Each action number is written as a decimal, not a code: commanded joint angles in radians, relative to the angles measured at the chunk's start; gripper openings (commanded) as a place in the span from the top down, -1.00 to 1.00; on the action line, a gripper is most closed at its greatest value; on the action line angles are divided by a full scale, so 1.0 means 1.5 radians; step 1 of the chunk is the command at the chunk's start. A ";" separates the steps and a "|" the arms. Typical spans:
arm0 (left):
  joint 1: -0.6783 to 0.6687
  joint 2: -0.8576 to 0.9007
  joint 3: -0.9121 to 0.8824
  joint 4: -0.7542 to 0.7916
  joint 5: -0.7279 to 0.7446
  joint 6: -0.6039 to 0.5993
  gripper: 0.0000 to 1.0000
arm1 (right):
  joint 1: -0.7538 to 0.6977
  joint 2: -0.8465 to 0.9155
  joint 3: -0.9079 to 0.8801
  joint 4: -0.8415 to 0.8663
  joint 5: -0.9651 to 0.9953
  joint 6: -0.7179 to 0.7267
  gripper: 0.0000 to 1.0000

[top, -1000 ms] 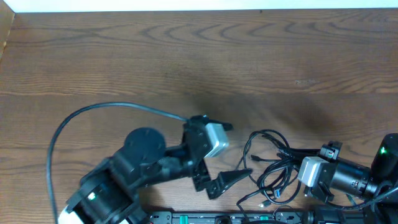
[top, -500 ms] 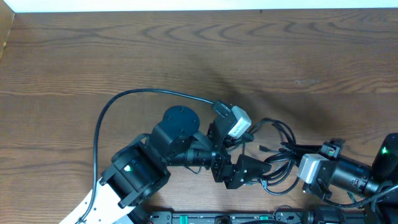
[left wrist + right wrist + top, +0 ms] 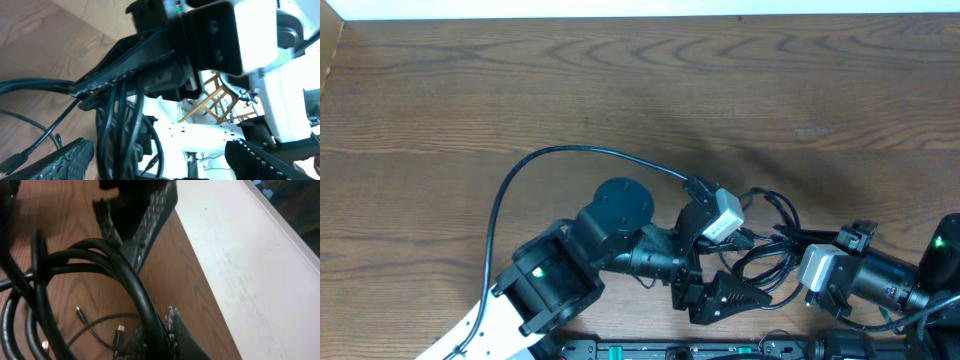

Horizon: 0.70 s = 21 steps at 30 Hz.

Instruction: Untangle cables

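Left wrist camera is looking between the released fingers (image 3: 67, 161) of the left gripper (image 3: 157, 157), which are standing wide apart and grasping nothing. The cables (image 3: 117, 125) are hanging as a black bundle in the gap between them; whether either finger is touching a strand cannot be told. Just above, the right gripper (image 3: 127, 62) is shut, with that bundle hanging at its jaws. Seen from the right wrist, black loops are running out from its own fingers, and small plug ends (image 3: 120, 330) are hanging in the air just beside them. From overhead, the tangle is hanging near the table's front edge, right of centre, with both arms meeting over it. The tabletop is showing brown wood grain. Past its edge a pale floor (image 3: 250, 270) is showing, and behind the arms a blurred wooden frame (image 3: 210, 100) is standing.
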<state>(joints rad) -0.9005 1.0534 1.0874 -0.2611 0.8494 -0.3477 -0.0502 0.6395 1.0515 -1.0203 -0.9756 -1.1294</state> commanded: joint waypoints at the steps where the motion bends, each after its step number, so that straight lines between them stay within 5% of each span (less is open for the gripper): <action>1: -0.002 0.023 0.011 -0.024 -0.060 -0.001 -0.75 | -0.001 -0.003 0.004 0.004 -0.043 -0.001 0.92; 6: -0.007 0.052 0.011 -0.021 -0.046 -0.018 -0.67 | 0.000 -0.003 0.004 0.004 -0.048 -0.001 0.91; 10: -0.029 0.064 0.011 0.011 -0.046 -0.019 -0.23 | 0.000 -0.003 0.004 -0.001 -0.060 -0.001 0.90; 16: -0.040 0.063 0.011 0.054 -0.046 -0.019 0.70 | -0.001 -0.003 0.004 -0.014 -0.059 -0.001 0.90; 21: -0.040 0.063 0.011 0.058 -0.051 -0.019 0.85 | -0.001 -0.003 0.004 -0.014 -0.059 -0.001 0.87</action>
<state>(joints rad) -0.9577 1.1503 1.0874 -0.1860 0.7826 -0.3824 -0.0505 0.6395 1.0515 -1.0367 -1.0157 -1.1316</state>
